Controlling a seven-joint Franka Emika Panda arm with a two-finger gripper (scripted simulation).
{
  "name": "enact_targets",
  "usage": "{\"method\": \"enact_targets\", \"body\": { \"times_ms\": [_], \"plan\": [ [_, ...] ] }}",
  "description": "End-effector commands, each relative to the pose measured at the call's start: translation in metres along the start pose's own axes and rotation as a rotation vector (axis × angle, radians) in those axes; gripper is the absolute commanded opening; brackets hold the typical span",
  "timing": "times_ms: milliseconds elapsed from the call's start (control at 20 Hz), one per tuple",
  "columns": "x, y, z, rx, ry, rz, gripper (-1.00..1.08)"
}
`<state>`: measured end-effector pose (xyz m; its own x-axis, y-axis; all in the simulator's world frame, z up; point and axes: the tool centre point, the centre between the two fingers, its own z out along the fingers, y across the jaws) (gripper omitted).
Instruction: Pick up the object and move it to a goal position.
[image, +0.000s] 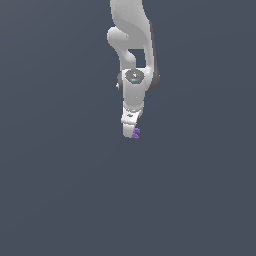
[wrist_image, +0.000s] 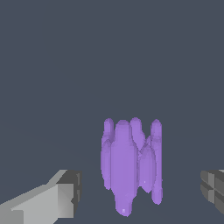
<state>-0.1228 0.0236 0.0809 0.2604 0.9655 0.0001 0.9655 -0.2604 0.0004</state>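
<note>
Flanking the wrist view's foreground, two grey fingers (wrist_image: 61, 197) stood wide apart, each with a plain gap between it and the object (wrist_image: 129, 164), so the gripper (wrist_image: 140, 192) was spread open and gripped nothing. The object sat between the fingers, nearer the middle than either pad, touching neither. It showed as a cluster of upright, rounded purple lobes joined side by side, uneven in height, with one lobe reaching lower than the rest. Behind it lay only flat dark grey-blue ground.

From the exterior view the scene was farther off. The white arm (image: 131, 45) came down from the top edge, and the gripper (image: 131, 131) pointed downward at its end. The object (image: 135, 133) appeared as a tiny purple speck right at the fingertips, on the exterior view's right side of them. Its shape could not be made out there.
</note>
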Motion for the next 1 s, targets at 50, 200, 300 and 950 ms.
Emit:
{"method": "enact_targets", "body": {
  "times_ms": [50, 200, 300, 950],
  "plan": [
    [0.0, -0.001, 0.012, 0.001, 0.0, -0.002, 1.0],
    [0.0, -0.001, 0.026, 0.001, 0.0, -0.003, 1.0],
    [0.0, -0.001, 0.034, 0.001, 0.0, -0.004, 1.0],
    [0.0, -0.001, 0.043, 0.001, 0.0, -0.004, -1.0]
  ]
}}
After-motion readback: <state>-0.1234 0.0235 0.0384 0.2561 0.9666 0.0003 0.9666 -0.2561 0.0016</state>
